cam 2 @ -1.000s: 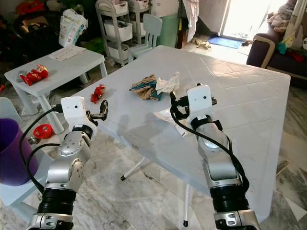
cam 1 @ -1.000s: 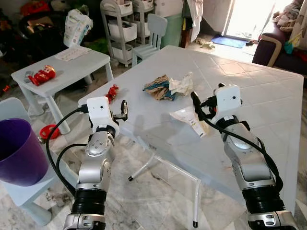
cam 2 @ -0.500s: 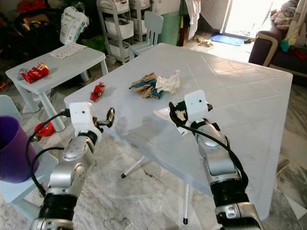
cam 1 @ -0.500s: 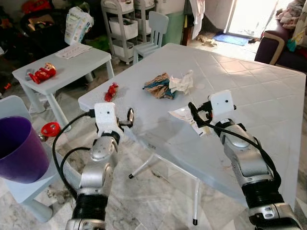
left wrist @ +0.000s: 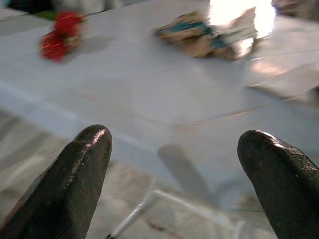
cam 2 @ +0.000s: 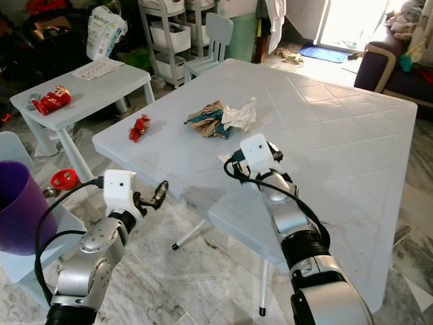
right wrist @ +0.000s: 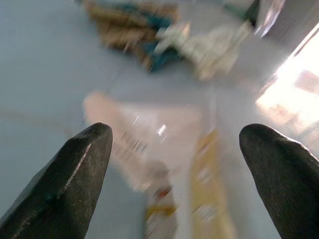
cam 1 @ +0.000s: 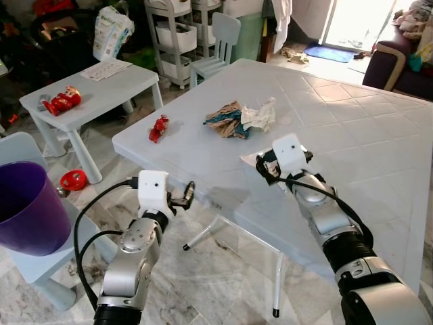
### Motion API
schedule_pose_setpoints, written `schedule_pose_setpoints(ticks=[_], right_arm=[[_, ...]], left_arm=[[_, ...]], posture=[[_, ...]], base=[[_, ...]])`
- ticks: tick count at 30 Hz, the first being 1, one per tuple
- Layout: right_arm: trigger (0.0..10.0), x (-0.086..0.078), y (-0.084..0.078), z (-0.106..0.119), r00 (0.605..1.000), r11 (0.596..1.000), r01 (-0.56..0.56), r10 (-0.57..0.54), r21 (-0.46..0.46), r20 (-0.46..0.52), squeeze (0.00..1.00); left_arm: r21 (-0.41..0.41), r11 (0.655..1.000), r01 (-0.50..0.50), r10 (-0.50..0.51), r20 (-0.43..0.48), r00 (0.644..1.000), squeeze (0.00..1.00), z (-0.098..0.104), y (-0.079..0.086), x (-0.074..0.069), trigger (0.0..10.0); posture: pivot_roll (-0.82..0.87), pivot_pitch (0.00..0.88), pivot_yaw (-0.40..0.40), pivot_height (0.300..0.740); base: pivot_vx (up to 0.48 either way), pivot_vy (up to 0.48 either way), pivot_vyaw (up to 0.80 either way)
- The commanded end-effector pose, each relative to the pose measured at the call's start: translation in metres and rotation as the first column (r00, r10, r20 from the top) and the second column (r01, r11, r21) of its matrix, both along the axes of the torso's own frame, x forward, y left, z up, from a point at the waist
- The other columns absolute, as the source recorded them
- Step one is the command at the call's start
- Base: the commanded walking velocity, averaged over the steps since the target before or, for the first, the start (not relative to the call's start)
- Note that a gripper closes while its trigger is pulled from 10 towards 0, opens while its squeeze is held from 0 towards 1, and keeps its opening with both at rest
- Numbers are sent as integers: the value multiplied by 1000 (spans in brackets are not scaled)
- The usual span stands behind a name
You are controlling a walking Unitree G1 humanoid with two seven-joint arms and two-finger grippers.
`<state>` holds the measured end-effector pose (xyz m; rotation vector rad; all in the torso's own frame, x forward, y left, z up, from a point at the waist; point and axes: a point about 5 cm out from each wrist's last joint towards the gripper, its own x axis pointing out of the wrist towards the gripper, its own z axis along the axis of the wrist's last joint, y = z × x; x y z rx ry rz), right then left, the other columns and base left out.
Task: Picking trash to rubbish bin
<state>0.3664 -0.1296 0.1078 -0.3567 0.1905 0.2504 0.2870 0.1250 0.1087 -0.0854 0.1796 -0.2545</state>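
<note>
The flat wrapper (right wrist: 164, 169) lies dead ahead of the right gripper (right wrist: 174, 174), fingers spread wide, empty; left gripper (left wrist: 174, 174) also open, farther off.

place: home, lived-in family room
evidence: child-size chair (cam 1: 221, 37), small kids' desk (cam 1: 95, 91), storage cart (cam 1: 170, 34), sofa (cam 1: 399, 64), marble floor (cam 1: 223, 284)
</note>
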Motion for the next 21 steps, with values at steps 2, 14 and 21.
schedule_pose_setpoints(ticks=[2, 14, 21], right_arm=[[10000, 2, -3, -3, 999, 1000, 6, -6, -8, -40, 0], [0, -2, -7, -17, 994, 998, 29, -24, 51, -105, 0], [0, 0, -2, -13, 996, 997, 9, -2, 77, -88, 0]], left_arm=[[-15, 999, 47, -47, 5, 999, 0, 5, -7, -3, 10000], [-61, 975, 215, -217, -38, 975, 0, 7, -23, -12, 10000], [-82, 967, 240, -244, -41, 969, 0, 8, -27, -13, 10000]], posture=[[45, 0, -8, 740], [39, 0, -1, 740], [41, 0, -3, 740]], base=[[0, 0, 0], [0, 0, 0], [0, 0, 0]])
